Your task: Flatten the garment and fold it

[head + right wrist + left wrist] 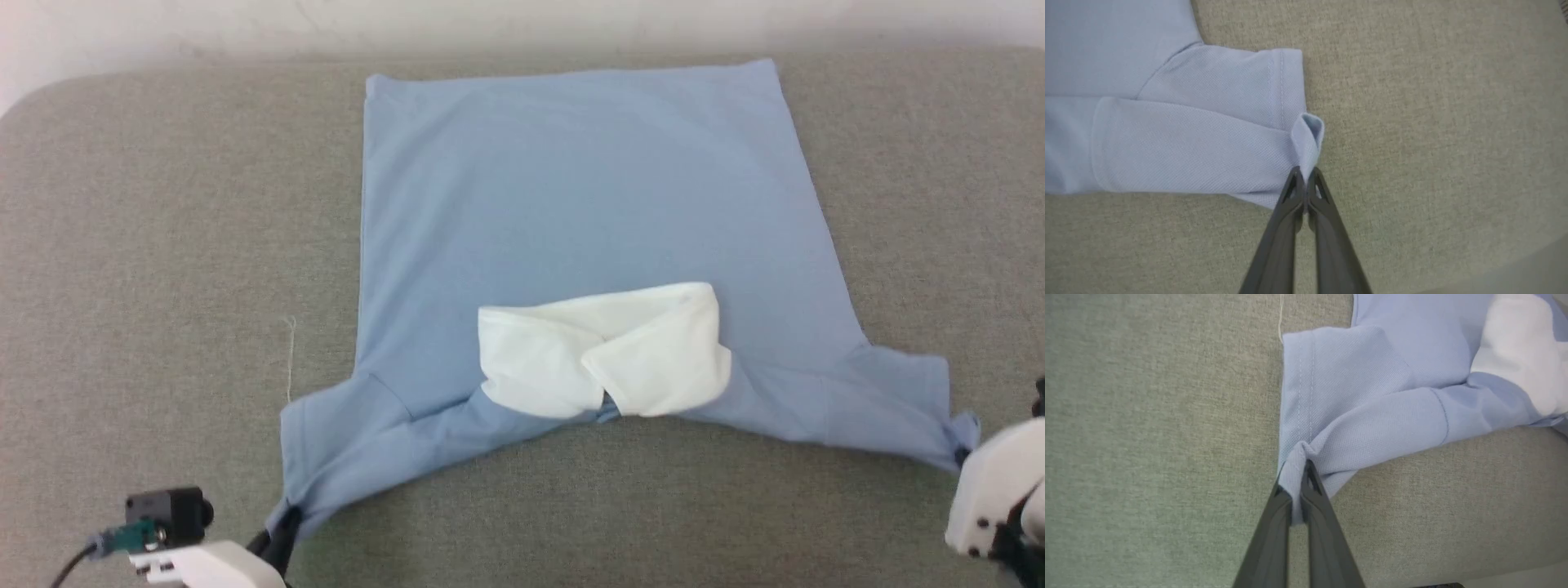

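The left gripper [1295,479] is seen at the lower left of the head view, its fingers pinched tight on a sleeve corner of the garment [571,188]. The right gripper [1304,175] is likewise closed on the other sleeve corner, at the lower right. The left wrist [220,567] and right wrist [996,482] are set wide apart.

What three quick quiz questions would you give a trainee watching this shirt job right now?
1. True or false: the left hand is shut on the corner of a sleeve of the garment.
2. Where does the white collar lie in the head view? A) by the garment's edge nearest the robot; B) by its far edge; C) off the garment, on the grey surface.
3. Fill in: the right hand pinches the hem corner of the other ___.

Key: 1 true; 2 A; 3 sleeve.
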Tool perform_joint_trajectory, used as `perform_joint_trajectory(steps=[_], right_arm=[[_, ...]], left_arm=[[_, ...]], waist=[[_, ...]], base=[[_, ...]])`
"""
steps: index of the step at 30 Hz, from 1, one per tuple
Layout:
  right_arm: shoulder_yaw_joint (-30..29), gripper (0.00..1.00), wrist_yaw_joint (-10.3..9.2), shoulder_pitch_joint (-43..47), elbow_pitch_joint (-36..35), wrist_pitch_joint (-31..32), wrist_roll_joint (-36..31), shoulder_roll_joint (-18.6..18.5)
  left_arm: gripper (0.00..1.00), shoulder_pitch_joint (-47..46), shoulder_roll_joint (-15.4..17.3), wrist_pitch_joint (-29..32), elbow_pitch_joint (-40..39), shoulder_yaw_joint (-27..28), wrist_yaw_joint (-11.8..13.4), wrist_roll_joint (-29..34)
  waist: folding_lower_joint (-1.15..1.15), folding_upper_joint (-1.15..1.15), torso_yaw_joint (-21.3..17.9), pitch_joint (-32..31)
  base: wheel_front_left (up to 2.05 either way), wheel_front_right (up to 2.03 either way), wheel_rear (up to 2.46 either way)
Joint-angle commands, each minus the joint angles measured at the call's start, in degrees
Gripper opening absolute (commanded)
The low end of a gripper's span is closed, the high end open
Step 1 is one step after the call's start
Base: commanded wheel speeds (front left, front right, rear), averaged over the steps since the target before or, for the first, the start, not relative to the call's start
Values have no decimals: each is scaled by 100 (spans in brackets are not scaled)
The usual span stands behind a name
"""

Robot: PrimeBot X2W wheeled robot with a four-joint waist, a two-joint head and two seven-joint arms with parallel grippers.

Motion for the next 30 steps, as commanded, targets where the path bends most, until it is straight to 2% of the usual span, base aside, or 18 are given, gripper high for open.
perform_joint_trajectory(steps=[1,7,13,14,15,16,19,26,30], right_arm=[[-132,0,-12,216,-55,111,-31,76],[-333,0,-12,704,156,86,6,190],[-278,0,-12,753,860,-488,455,195],[-264,44,-12,726,917,-653,504,196],[-264,44,-12,726,917,-653,504,196],[-244,100,-12,710,962,-794,535,196],[-235,100,-12,630,947,-1329,641,196],[-38,100,-12,212,465,-3016,589,197],[121,100,-12,-282,448,-3655,613,173]], left_arm=[[0,176,-89,-50,37,8,71,-94],[0,542,-158,-47,231,-100,208,-57],[0,528,-337,-233,223,-137,232,-69],[0,520,-362,-269,210,-137,228,-73],[0,520,-362,-269,210,-137,228,-73],[0,516,-380,-295,197,-139,225,-75],[0,519,-433,-380,122,-123,222,-100],[0,591,-470,-437,-125,-132,249,-113],[0,547,-446,-415,-227,-167,258,-75]], waist=[[1,0,22,-55],[1,0,42,-117],[1,0,73,-222],[1,0,77,-244],[1,0,77,-244],[1,0,81,-264],[1,0,103,-332],[1,0,154,-383],[1,0,244,-308]], base=[[0,0,0],[0,0,0],[0,0,0],[0,0,0],[0,0,0],[0,0,0],[0,0,0],[0,0,0],[0,0,0]])
